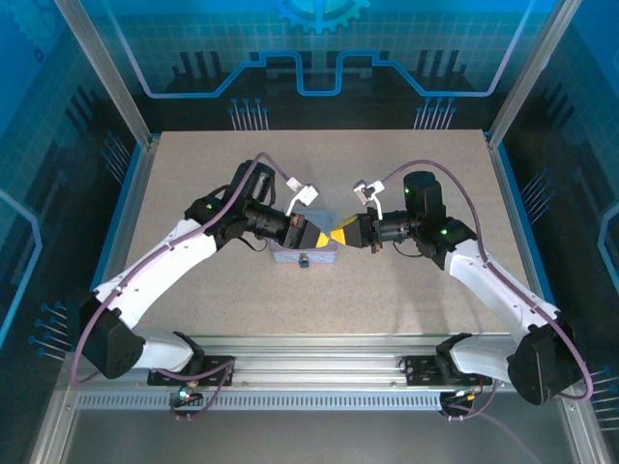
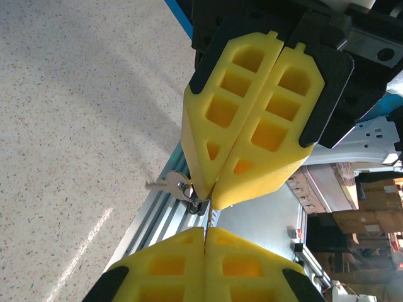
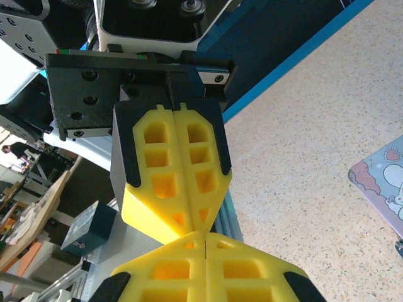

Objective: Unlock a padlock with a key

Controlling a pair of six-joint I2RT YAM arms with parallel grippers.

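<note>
Left hand (image 2: 204,231) fingers closed, thin metal seen between them. Right hand (image 2: 211,201) meets it tip to tip above mid-bench (image 1: 193,174), fingers closed, apparently pinching the key (image 2: 165,184), whose blade juts sideways from its tips. Padlock (image 1: 304,259), small and dark, hangs on front of lilac box beneath both hands, clear of the key.

My left gripper (image 2: 205,234) has bright yellow moulded fingers (image 2: 164,267) backed in black. My right gripper (image 3: 206,236) matches it, yellow on black. The small flat metal key (image 2: 165,184) is silver. The flat stone-look table (image 1: 193,174) is beige, flecked all over with dark and pale specks. Near its middle, the rectangular lilac box (image 3: 381,182) carries white cartoon figures with dark outlines. My white left arm (image 1: 164,266) trails a purple cable (image 1: 97,309).
</note>
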